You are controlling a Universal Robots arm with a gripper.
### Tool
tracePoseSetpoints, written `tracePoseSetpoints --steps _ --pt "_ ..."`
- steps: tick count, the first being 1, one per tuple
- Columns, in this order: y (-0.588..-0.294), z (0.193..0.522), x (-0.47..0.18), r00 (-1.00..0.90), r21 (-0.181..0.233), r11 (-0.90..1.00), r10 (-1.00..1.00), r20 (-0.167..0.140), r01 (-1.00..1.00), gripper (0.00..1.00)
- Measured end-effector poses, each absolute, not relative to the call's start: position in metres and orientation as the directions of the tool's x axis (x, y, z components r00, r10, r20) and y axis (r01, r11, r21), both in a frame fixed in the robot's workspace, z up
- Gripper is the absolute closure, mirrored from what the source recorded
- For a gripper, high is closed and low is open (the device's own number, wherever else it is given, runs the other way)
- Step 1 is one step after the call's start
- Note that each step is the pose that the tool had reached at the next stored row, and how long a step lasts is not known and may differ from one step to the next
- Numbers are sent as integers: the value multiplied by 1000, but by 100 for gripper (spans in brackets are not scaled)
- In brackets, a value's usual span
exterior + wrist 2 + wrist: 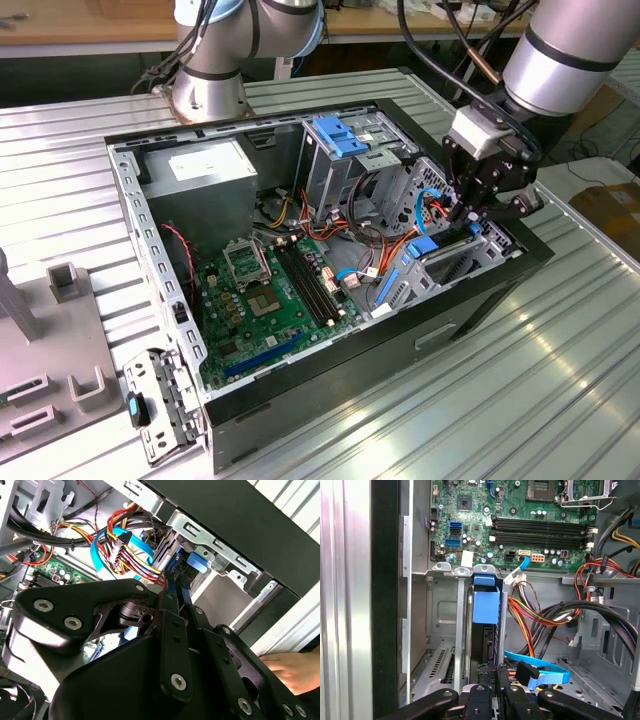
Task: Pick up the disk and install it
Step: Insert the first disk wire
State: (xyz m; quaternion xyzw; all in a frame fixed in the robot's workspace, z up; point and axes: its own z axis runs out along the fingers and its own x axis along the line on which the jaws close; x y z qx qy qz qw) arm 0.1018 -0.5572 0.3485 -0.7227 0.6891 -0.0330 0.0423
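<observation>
The disk [484,630] stands on edge in a narrow slot of the metal drive bay [437,630], its dark body framed by bright blue rails with a blue end tab. My gripper [495,682] reaches down to its near end and looks shut on it, one black finger on each side. In the exterior view my gripper [464,214] hangs over the bay at the case's right end, just above the blue of the disk [424,245]. The second wrist view has the fingers [172,605] close together, running to the blue rail of the disk [192,562].
The open computer case [480,300] lies on a ribbed metal table. Inside are the green motherboard [270,290], a power supply [205,170], a tall cage with a blue bracket [340,135] and cable bundles [540,615]. A person's hand [292,670] rests beside the case.
</observation>
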Motion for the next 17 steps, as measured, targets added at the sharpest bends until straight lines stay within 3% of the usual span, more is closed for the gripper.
tracePoseSetpoints --steps 17 --pt "-561 348 98 64 -115 -62 -998 -10 -991 84"
